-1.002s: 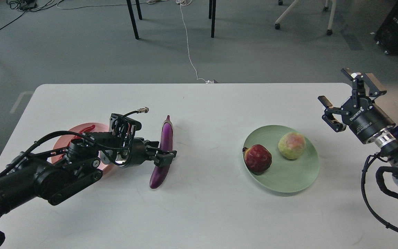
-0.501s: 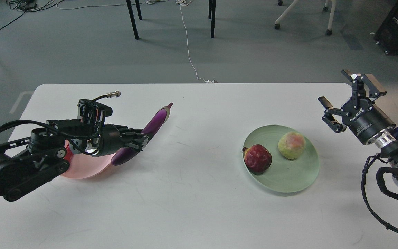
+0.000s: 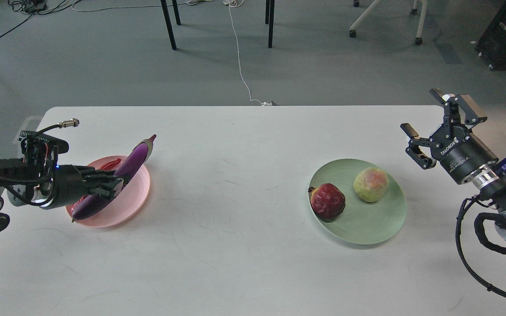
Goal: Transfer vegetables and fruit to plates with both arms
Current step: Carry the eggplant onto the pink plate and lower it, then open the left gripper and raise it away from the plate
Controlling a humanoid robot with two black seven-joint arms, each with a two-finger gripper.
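On the white table [image 3: 244, 245], the left claw [image 3: 111, 186] grips the purple eggplant [image 3: 117, 177] at mid-length, holding it slanted over the pink plate [image 3: 136, 197], stem end pointing toward 1 o'clock; whether it touches the plate cannot be told. A red chili pepper [image 3: 113, 163] shows at the plate's 12 o'clock edge. To the right, the mint green plate [image 3: 367, 228] carries the dark red fruit [image 3: 327, 201] at 9 o'clock and the yellow-green fruit [image 3: 370, 184] at 12 o'clock. The right claw [image 3: 428, 118] hangs empty past the plate's 2 o'clock side, fingers spread wide.

Two plates [image 3: 141, 195] [image 3: 380, 228], two fruits [image 3: 327, 201] [image 3: 370, 184], one eggplant [image 3: 132, 162], one chili pepper [image 3: 111, 163], and two tools [image 3: 114, 185] [image 3: 433, 127].
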